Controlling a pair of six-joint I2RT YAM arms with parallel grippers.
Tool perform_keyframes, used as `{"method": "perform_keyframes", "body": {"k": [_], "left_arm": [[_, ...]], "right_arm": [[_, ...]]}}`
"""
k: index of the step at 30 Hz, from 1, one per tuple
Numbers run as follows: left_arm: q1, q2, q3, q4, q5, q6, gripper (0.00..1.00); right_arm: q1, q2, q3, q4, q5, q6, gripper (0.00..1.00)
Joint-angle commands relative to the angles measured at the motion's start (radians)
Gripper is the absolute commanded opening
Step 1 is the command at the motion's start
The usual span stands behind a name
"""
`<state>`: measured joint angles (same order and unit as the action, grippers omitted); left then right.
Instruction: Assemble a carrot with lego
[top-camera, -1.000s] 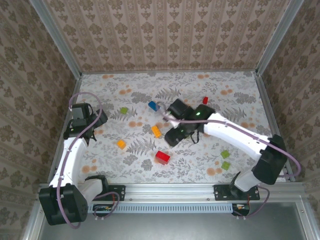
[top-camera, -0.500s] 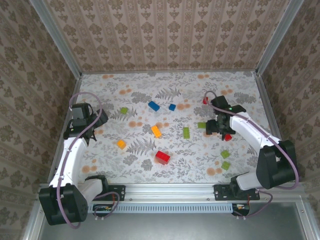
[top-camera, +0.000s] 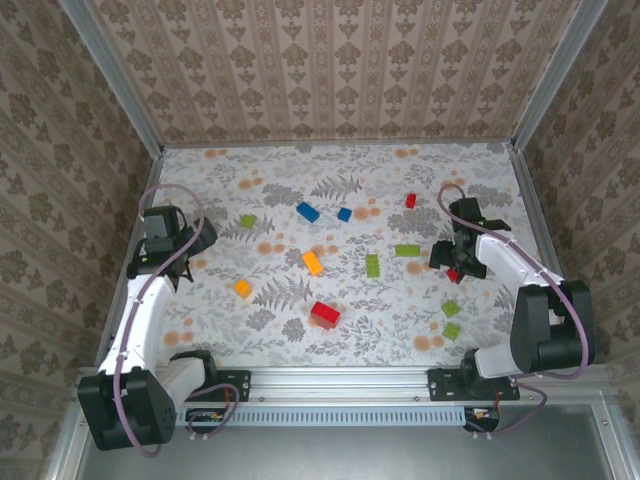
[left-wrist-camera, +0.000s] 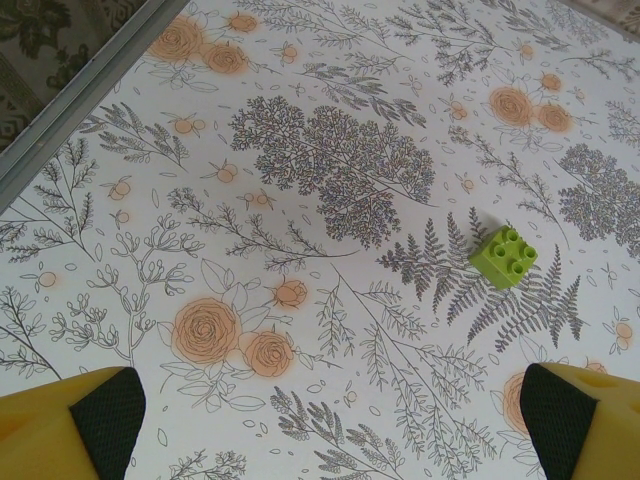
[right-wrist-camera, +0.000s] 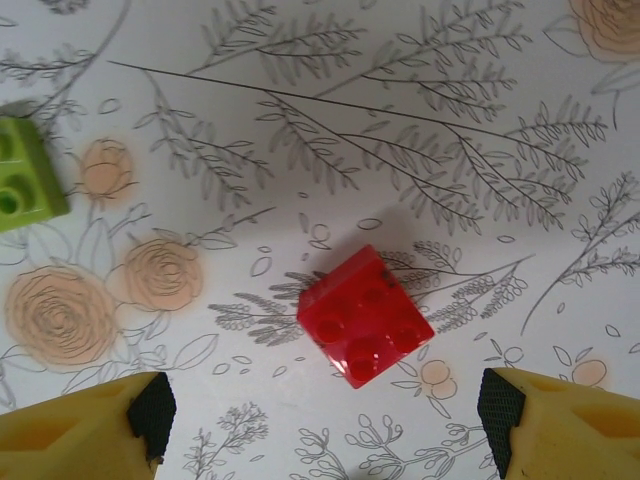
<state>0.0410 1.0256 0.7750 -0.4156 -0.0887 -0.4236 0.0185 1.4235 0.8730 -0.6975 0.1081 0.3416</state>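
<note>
Lego bricks lie scattered on the floral table. My right gripper (top-camera: 452, 262) (right-wrist-camera: 322, 432) hangs open just above a small square red brick (right-wrist-camera: 365, 313) (top-camera: 453, 274), which sits flat between and slightly ahead of the fingers, untouched. A green brick (right-wrist-camera: 25, 182) pokes in at the left edge. My left gripper (top-camera: 188, 240) (left-wrist-camera: 325, 440) is open and empty at the far left, with a small green square brick (left-wrist-camera: 503, 257) (top-camera: 247, 220) ahead to its right. An orange oblong brick (top-camera: 313, 262) and a small orange brick (top-camera: 242, 288) lie mid-table.
Other bricks: blue oblong (top-camera: 307, 211), small blue (top-camera: 344, 214), small red (top-camera: 410, 200), two green oblongs (top-camera: 372, 265) (top-camera: 407, 250), a bigger red one (top-camera: 324, 314), two green squares (top-camera: 450, 308) (top-camera: 452, 330). A metal frame rail (left-wrist-camera: 80, 95) borders the left side.
The right arm swung from the table's middle to the right side and now hovers over the small red brick. The left arm has not moved.
</note>
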Motion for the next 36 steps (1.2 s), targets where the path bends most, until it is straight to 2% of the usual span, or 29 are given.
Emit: {"method": "perform_keyframes", "body": {"k": [1, 6, 10, 12, 16, 19, 25, 31, 36], "left_arm": [[0.002, -0.009, 0.034, 0.008, 0.009, -0.012, 1.0], [0.002, -0.015, 0.034, 0.006, 0.012, -0.011, 1.0], [0.0, -0.031, 0.033, 0.002, 0.009, -0.009, 1.0], [0.0, -0.036, 0.03, 0.0, 0.005, -0.008, 1.0], [0.0, -0.033, 0.032, -0.007, 0.002, -0.007, 1.0], [-0.001, -0.032, 0.03, -0.007, 0.002, -0.007, 1.0], [-0.004, -0.024, 0.028, 0.004, 0.011, -0.011, 1.0], [-0.005, -0.025, 0.03, 0.001, 0.014, -0.01, 1.0], [-0.007, -0.035, 0.031, -0.005, 0.012, -0.008, 1.0]], "right_arm": [[-0.024, 0.015, -0.017, 0.006, -0.022, 0.019, 0.83], [-0.029, 0.027, -0.022, 0.006, -0.034, 0.022, 0.82], [0.001, -0.064, -0.06, 0.038, -0.119, 0.012, 0.82], [0.054, -0.08, -0.072, 0.036, -0.098, 0.026, 0.82], [0.129, -0.01, -0.081, 0.014, -0.084, 0.069, 0.81], [0.139, -0.018, -0.139, 0.035, -0.091, 0.132, 0.8], [0.131, -0.168, -0.209, -0.005, 0.037, 0.246, 0.8], [0.129, -0.169, -0.243, 0.003, -0.022, 0.27, 0.79], [0.156, -0.188, -0.278, -0.001, -0.024, 0.323, 0.78]]}}
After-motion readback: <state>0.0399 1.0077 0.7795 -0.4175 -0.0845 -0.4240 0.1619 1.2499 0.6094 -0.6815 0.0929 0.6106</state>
